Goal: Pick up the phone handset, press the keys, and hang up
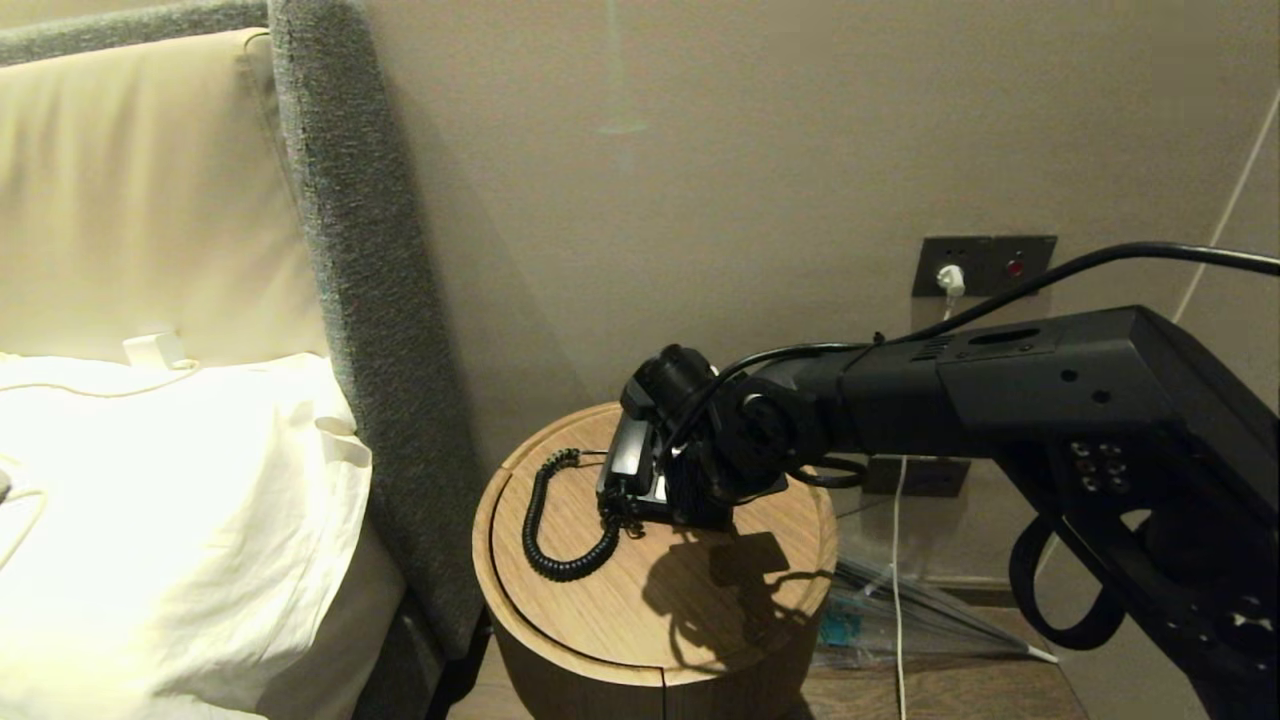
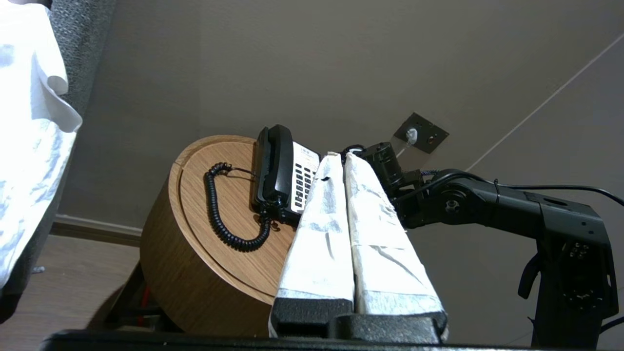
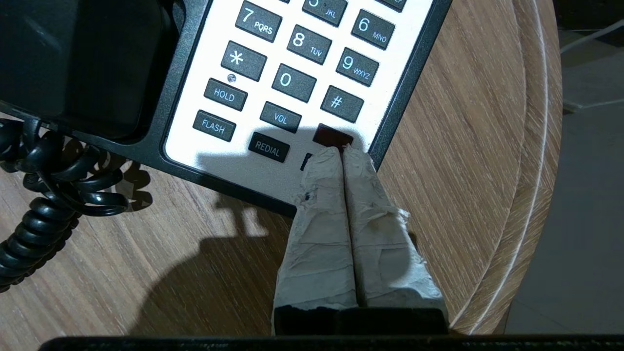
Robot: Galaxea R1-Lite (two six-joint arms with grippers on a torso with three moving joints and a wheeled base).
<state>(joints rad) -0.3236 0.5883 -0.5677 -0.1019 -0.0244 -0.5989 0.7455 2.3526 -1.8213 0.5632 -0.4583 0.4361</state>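
From the head view, the right arm (image 1: 1000, 390) reaches in over the round wooden table (image 1: 600, 610) beside the bed (image 1: 150, 500); its wrist hides most of the phone base (image 1: 640, 480), and the coiled cord (image 1: 560, 540) loops across the tabletop.

In the left wrist view, the left gripper (image 2: 339, 158) hangs in the air near the table, fingers pressed together, holding nothing; the handset (image 2: 275, 165) lies in its cradle on the base.

In the right wrist view, the right gripper (image 3: 342, 152) has its taped fingers together, tips at the dark red key (image 3: 332, 135) below the hash key (image 3: 342, 103); whether they touch it I cannot tell.
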